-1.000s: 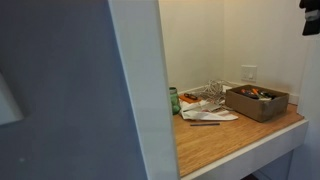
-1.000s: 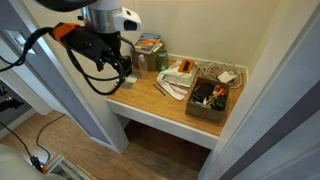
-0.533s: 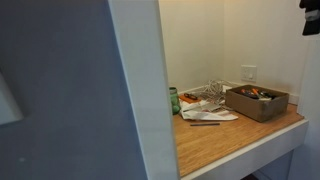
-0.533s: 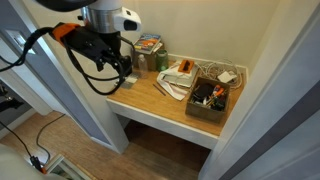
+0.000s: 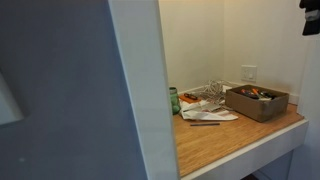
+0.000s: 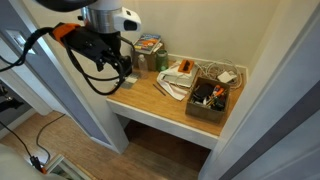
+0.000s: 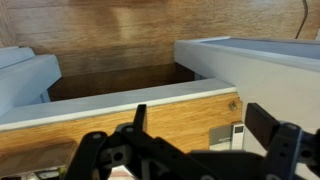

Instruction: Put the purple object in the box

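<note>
The open cardboard box stands at the far right of the wooden desk in an alcove, with several small items in it; it also shows in an exterior view. I cannot pick out a purple object in any view. My gripper hangs above the left end of the desk, well away from the box. In the wrist view the gripper has its fingers spread apart with nothing between them, above the desk's wooden surface.
A pile of papers lies left of the box. A book and a tangle of white cables sit against the back wall. A green jar sits at the desk's left. White walls flank the alcove.
</note>
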